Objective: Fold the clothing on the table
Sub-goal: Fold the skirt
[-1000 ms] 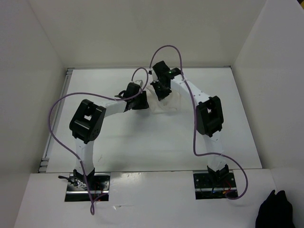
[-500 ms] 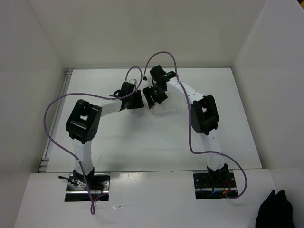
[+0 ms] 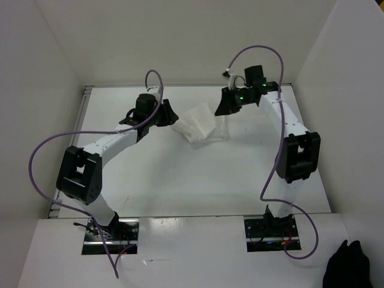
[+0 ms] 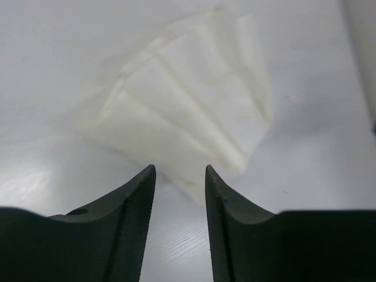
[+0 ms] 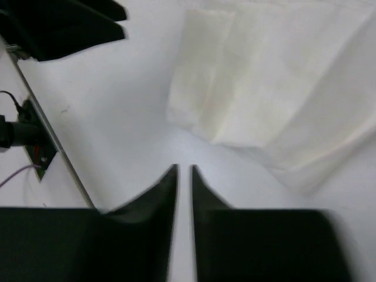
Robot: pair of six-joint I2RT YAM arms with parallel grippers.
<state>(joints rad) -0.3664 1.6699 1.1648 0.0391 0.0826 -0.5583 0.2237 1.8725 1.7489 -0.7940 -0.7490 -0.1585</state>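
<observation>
The clothing (image 3: pixel 198 123) lies on the table (image 3: pixel 180 174) as a small folded white stack with a looser layer spread to its right. My left gripper (image 3: pixel 170 114) hovers just left of it, open and empty. The left wrist view has the folded clothing (image 4: pixel 176 106) just beyond the parted left gripper (image 4: pixel 180 170). My right gripper (image 3: pixel 225 107) hangs at the clothing's back right, clear of it. In the right wrist view the right gripper (image 5: pixel 183 169) shows a narrow gap with nothing in it, and the clothing (image 5: pixel 264 88) lies ahead.
White walls (image 3: pixel 48 90) close in the table on the left, back and right. A metal edge strip (image 3: pixel 60 192) runs down the left side. Purple cables (image 3: pixel 42 162) loop off both arms. The left arm's black fingers (image 5: pixel 64 23) show in the right wrist view.
Both grippers have drawn apart from over the clothing, the left one to the left, the right one back and right. The clothing is now uncovered and lies folded, held by neither.
</observation>
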